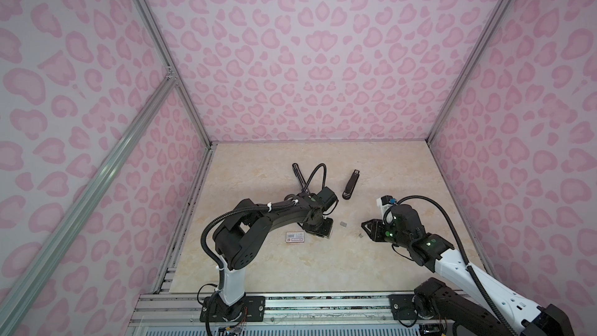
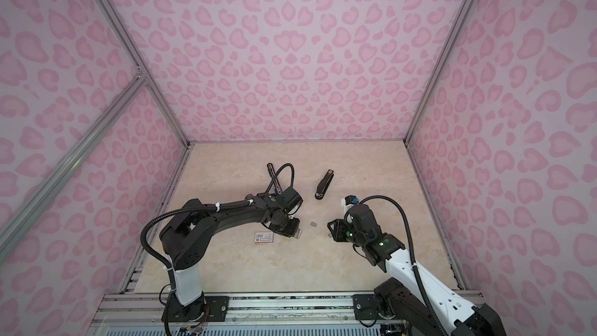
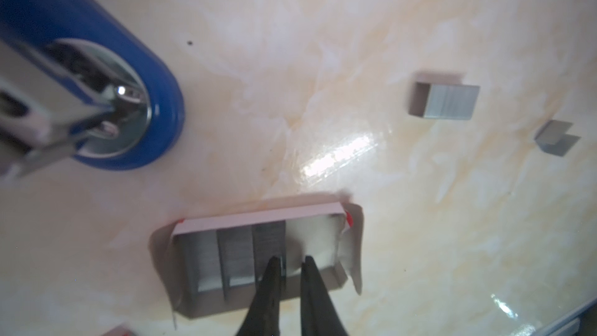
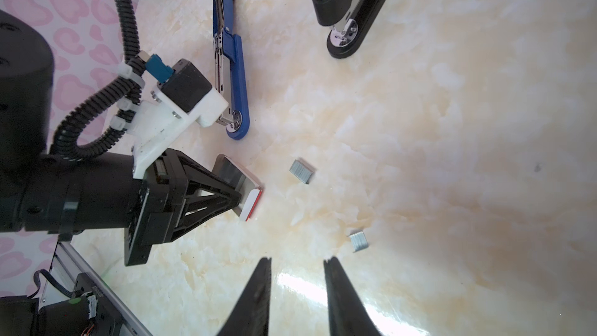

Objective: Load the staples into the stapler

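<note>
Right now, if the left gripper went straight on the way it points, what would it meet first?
The open staple tray just beyond its tips. The left gripper points at the edge of a strip of staples beside the tray's bare floor; which comes first is unclear.

Top cams high, downward, whole table [image 1: 290, 269]; wrist cams close, both w/ loose staples [image 3: 452, 101].

White-and-red barcoded box sleeve [image 1: 294, 237] flat on beige marbled tabletop [image 1: 290, 269]; pink spotted walls [image 1: 323, 59] around.
</note>
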You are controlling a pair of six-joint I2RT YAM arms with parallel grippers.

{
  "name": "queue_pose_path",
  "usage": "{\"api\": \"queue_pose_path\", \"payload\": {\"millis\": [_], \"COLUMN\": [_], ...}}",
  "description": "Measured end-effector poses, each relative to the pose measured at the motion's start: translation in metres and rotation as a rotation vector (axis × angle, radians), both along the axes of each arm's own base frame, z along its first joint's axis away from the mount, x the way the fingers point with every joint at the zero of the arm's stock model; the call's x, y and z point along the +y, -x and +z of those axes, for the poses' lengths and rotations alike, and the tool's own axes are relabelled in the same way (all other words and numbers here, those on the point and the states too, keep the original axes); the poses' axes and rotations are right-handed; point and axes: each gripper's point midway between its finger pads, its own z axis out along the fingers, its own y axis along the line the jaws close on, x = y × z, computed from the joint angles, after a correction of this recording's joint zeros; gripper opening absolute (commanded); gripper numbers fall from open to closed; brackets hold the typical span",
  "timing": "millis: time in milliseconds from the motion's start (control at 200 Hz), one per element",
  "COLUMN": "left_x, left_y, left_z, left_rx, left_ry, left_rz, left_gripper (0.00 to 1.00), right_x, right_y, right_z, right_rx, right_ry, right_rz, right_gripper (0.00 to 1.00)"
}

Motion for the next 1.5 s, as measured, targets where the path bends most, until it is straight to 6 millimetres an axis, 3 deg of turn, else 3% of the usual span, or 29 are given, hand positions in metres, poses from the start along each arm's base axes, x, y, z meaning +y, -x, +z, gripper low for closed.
{"api": "queue_pose_path", "payload": {"millis": [115,415,780,955,1070,1250,1500], "left_x": [-0.001,-0.001,-0.012,-0.019,-0.022,-0.029,-0.037], "left_y": [0.000,0.000,0.004,0.002,-0.007,-0.015,-0.004], "left_z": [-0.001,0.003,0.049,0.088,0.128,0.191,0.255], "left_rx": [-0.001,-0.006,-0.038,-0.063,-0.104,-0.164,-0.190], "left_ry": [-0.001,0.006,0.122,0.259,0.407,0.689,1.009], "left_rz": [-0.007,-0.015,-0.042,-0.045,-0.029,-0.022,-0.078], "left_gripper": [0.03,0.03,0.03,0.03,0.03,0.03,0.03], "right_x": [-0.001,-0.001,0.000,0.007,0.014,0.024,0.038], "right_y": [-0.001,-0.004,-0.013,-0.020,-0.028,-0.040,-0.049], "right_z": [0.000,0.006,0.028,0.048,0.067,0.106,0.160], "right_rx": [0.001,-0.010,-0.052,-0.087,-0.124,-0.208,-0.311], "right_ry": [-0.002,-0.010,-0.044,-0.120,-0.208,-0.372,-0.594], "right_rz": [-0.003,-0.007,-0.016,-0.007,0.003,0.020,0.079], "right_gripper": [0.31,0.32,0.33,0.40,0.48,0.48,0.49]}}
